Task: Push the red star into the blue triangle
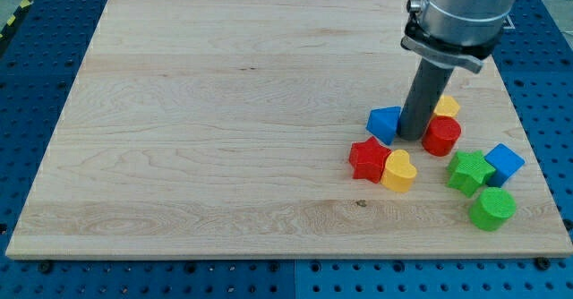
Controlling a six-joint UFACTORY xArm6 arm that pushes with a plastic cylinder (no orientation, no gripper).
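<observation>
Eight small blocks sit bunched toward the right of the wooden surface (224, 111) in the camera view, and the red star (369, 159) is my landmark for all of them. The blue triangle (385, 123), the star's target, lies just above it and slightly right, near but with a sliver of wood between them, so only a short shove up and right seems needed. A yellow heart (399, 171) presses against the star's right side and could be dragged along. My tip (412, 137) stands up and to the right of the star, tight against the triangle's right edge and just left of a red cylinder (441, 135); from there I judge it is on the wrong side and must come round below the star. A yellow block (446, 106) peeks out beyond the cylinder. Further right of the star are a green star (469, 172), a blue cube (504, 163) and a green cylinder (492, 208). There is no pincer to open or close, only the plain rod.
</observation>
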